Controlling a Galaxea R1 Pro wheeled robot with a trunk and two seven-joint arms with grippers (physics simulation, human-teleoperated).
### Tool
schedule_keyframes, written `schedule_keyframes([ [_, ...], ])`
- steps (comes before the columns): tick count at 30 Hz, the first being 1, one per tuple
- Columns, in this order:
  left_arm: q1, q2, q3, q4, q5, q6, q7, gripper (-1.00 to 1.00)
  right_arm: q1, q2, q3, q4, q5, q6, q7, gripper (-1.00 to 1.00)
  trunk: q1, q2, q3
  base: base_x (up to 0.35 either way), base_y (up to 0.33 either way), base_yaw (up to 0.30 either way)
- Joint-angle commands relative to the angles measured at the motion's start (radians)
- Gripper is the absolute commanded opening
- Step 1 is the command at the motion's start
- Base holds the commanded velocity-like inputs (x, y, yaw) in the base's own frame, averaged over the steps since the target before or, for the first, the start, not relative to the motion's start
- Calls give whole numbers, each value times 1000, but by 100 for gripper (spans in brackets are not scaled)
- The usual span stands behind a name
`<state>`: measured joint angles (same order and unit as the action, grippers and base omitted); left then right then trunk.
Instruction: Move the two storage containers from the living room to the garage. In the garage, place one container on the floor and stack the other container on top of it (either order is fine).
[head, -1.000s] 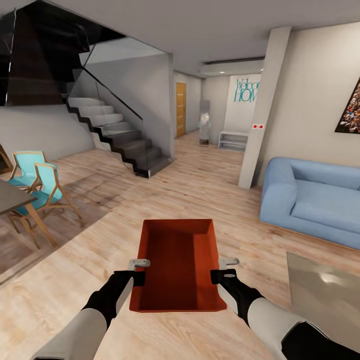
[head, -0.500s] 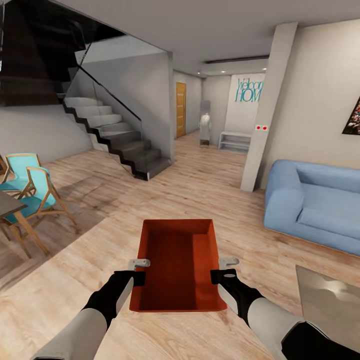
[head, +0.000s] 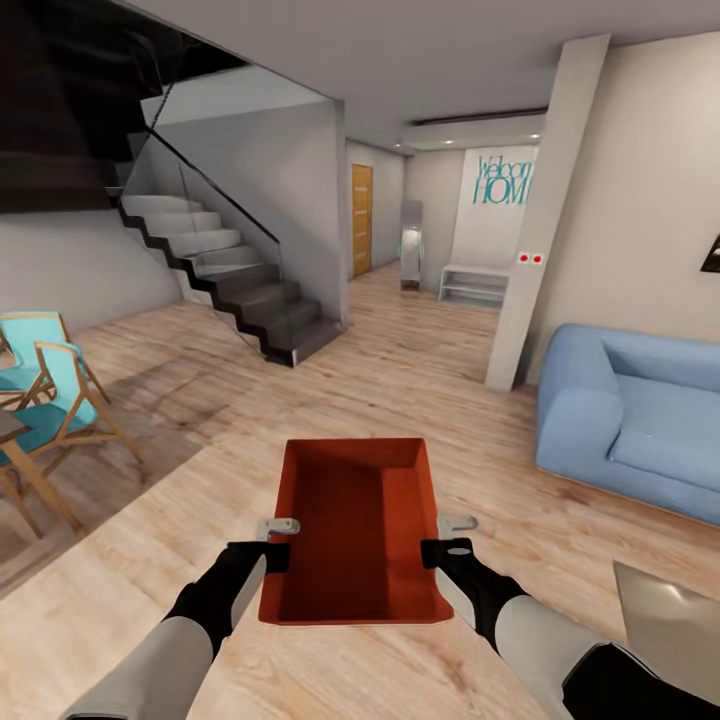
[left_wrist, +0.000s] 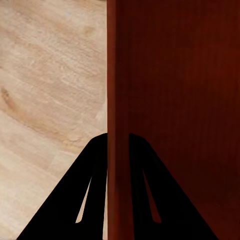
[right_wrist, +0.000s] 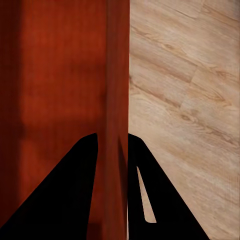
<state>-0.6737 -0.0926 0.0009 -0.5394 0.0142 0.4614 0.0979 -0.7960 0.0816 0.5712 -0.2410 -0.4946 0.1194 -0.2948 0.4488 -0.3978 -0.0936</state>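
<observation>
Storage container (head: 355, 530) clamped by left pincer (head: 277, 527) and right pincer (head: 457, 524) on opposite side walls, carried above living room plank floor (head: 420, 380). Still far from garage; second container, placing, stacking all left.

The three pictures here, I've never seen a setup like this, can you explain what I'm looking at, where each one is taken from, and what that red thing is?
This is a simulated two-armed wheeled robot in a living room. The wide picture comes from a camera on its head, looking down over both arms. The red thing is an open-top storage container, carried above the wood floor. The left gripper clamps one long wall, the right gripper the other. The two close-ups come from cameras near each gripper: each shows dark fingers straddling a container wall. Around are a blue sofa, a staircase and turquoise chairs.
</observation>
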Motion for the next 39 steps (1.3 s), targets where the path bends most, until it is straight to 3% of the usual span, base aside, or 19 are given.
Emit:
schedule_keyframes([
  [1, -1, 1, 12, -6, -42, -52, 11, -100, 0, 0, 12, 0, -21, 6, -7, -100, 1, -2, -2, 322, 0, 0],
  [39, -1, -5, 16, -1, -49, -66, 7, -100, 0, 0, 12, 0, -21, 6, -6, -100, 1, -2, -2, 322, 0, 0],
])
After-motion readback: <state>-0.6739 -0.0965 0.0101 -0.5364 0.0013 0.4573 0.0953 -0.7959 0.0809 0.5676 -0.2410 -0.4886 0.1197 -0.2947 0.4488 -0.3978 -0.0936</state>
